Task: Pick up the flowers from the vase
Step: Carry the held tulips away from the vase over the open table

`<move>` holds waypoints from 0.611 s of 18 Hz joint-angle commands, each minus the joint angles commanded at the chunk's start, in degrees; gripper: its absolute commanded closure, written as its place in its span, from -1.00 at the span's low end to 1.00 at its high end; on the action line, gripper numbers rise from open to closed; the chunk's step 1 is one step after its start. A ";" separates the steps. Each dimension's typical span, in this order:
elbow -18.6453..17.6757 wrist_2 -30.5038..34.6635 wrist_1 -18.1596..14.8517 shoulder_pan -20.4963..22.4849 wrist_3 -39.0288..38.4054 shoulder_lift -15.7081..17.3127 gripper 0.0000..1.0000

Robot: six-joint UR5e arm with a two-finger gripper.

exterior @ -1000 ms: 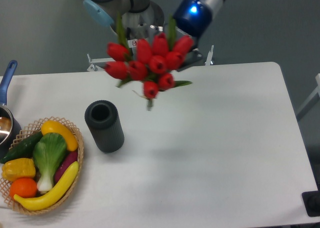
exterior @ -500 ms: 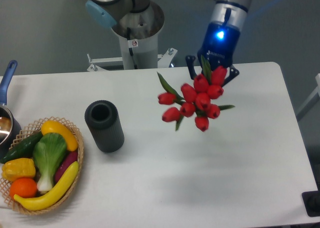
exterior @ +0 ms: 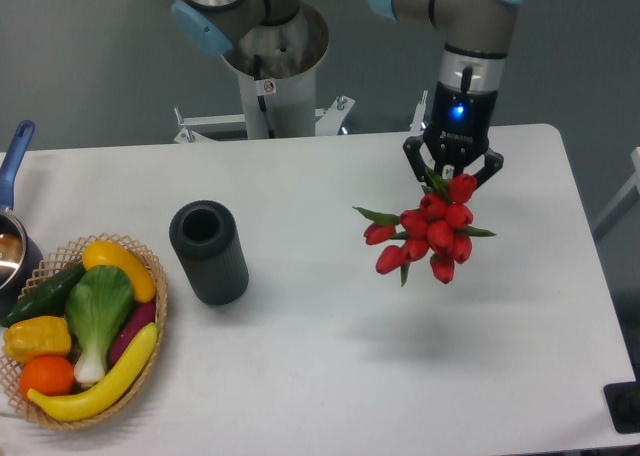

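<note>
The flowers [exterior: 430, 232], a bunch of red tulip buds with green leaves, hang in the air over the right half of the table. My gripper [exterior: 452, 169] is shut on their stems just above the buds, with the stems mostly hidden between the fingers. The vase [exterior: 208, 252], a dark grey ribbed cylinder, stands upright on the left half of the table with nothing in its round mouth. It is well apart from the bunch, far to the left of the gripper in the camera's view.
A wicker basket [exterior: 155, 301] of toy vegetables sits at the front left corner. A pot with a blue handle [exterior: 14, 156] is at the left edge. The arm's base column [exterior: 272, 66] stands behind the table.
The gripper has carried the flowers from above the table's back middle to the right and lower down. The vase has stayed put.
</note>
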 joint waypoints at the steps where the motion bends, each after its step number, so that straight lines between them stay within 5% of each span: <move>1: 0.18 1.15 0.00 -0.18 0.53 -0.96 0.97; 11: 1.85 13.71 -2.55 -5.36 6.68 -4.14 0.92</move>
